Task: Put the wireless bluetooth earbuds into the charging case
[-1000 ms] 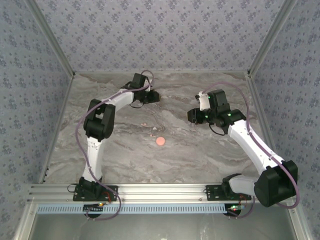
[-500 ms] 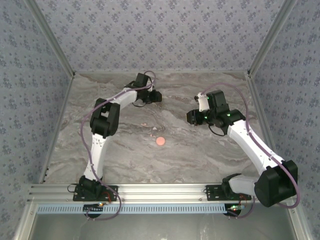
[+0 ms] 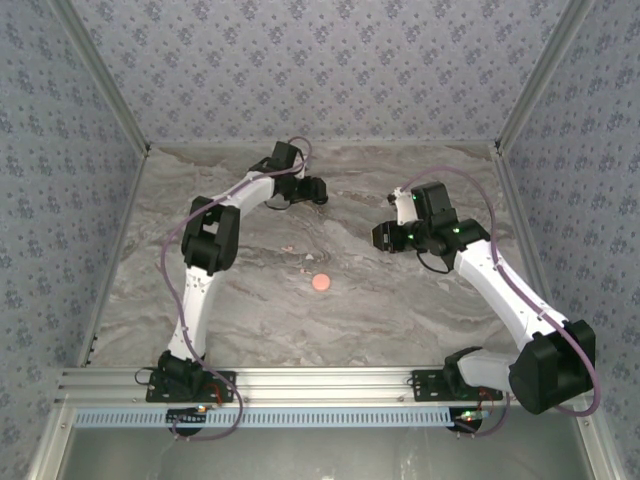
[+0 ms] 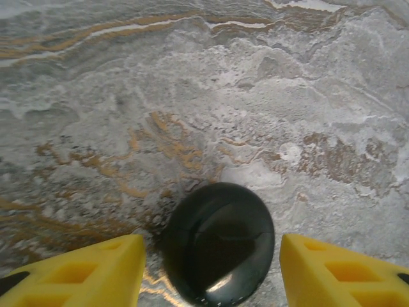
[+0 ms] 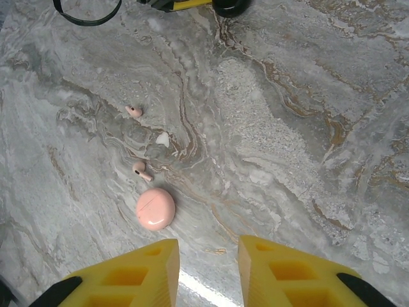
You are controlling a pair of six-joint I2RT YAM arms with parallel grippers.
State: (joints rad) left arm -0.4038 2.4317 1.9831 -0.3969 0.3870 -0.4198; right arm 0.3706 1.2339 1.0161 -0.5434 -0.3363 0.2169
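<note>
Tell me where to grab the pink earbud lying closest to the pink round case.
Take the earbud by its rounded head, coming straight down from above with the right hand. It lies flat on the table, so no side gives access underneath, and its thin stem probably offers little to pinch. Close across the head, clear of the pink case beside it.

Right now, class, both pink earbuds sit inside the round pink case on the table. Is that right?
No. The nearer pink earbud and the farther pink earbud lie loose on the table beside the round pink case, not inside it. The right wrist view shows this.
</note>
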